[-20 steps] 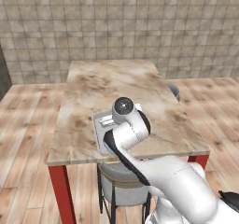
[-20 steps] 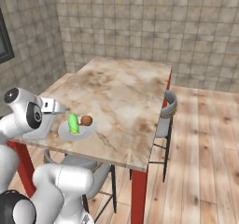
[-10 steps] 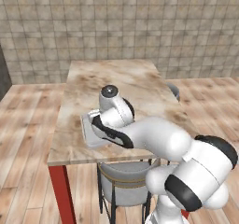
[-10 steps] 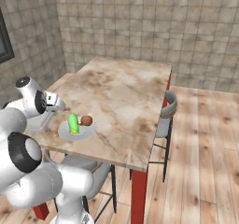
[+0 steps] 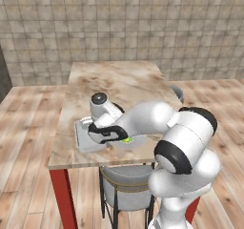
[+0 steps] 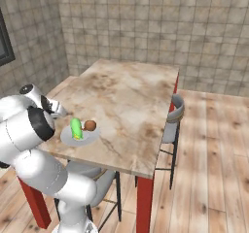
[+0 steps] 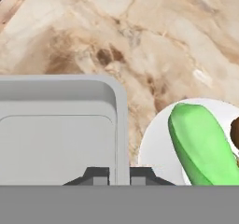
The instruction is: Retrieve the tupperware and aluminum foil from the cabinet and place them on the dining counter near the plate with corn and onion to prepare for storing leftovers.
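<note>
1. Quick status: my hand (image 7: 119, 175) is pinched tight on the side rim of the tupperware (image 7: 56, 129), one finger either side of the wall, right at the near edge of the surface (image 5: 119, 82).
2. The tupperware is down low at the surface, just beside the plate (image 7: 156, 146). From the left base camera it looks like it's sitting flat on the top, but I can't tell for sure whether it's fully resting or a hair off it.
3. What could go wrong: the container sits near the front edge, so if I let go while it's tilted or not properly down, it could slide or tip off toward the chair (image 5: 126, 187) below.
4. Other worry is the plate. The rim I'm holding is the side nearest it, so pulling my hand out sloppily could bump the plate and roll the corn (image 6: 76, 128) or the onion (image 6: 89, 125) off.
5. How the tub looks: shallow, pale grey, rounded corners, raised rim, nothing in it. Smooth plastic, so a thin-rim pinch feels a bit slippery to me.
6. The foil hasn't made it onto the surface yet, so I reckon I'm about halfway.
</note>
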### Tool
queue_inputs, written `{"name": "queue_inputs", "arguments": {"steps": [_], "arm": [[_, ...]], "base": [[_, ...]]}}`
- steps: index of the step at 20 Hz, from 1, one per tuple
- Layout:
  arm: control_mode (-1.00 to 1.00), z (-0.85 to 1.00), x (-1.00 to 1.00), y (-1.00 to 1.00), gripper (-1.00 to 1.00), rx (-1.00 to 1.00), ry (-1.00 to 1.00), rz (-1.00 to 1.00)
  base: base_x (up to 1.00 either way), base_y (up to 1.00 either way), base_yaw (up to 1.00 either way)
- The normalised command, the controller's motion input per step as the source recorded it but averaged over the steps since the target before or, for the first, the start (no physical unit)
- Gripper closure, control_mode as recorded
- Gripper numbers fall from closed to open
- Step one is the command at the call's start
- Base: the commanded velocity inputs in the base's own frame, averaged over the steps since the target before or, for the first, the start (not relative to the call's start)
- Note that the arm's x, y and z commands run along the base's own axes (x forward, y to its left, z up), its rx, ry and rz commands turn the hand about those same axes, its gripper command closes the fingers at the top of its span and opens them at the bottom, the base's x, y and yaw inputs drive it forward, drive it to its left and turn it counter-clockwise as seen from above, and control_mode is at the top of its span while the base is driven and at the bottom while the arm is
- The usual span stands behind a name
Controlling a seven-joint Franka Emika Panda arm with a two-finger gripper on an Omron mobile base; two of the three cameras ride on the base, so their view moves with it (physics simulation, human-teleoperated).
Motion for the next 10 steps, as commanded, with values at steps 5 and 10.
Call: {"name": "queue_inputs", "arguments": {"steps": [5, 10], "arm": [[-1.0, -0.54, 0.37, 0.23, 1.0, 0.0, 0.0, 0.0], [-1.0, -0.49, 0.41, 0.21, 1.0, 0.0, 0.0, 0.0]], "base": [[0.0, 0.0, 0.0], [0.0, 0.0, 0.0]]}}
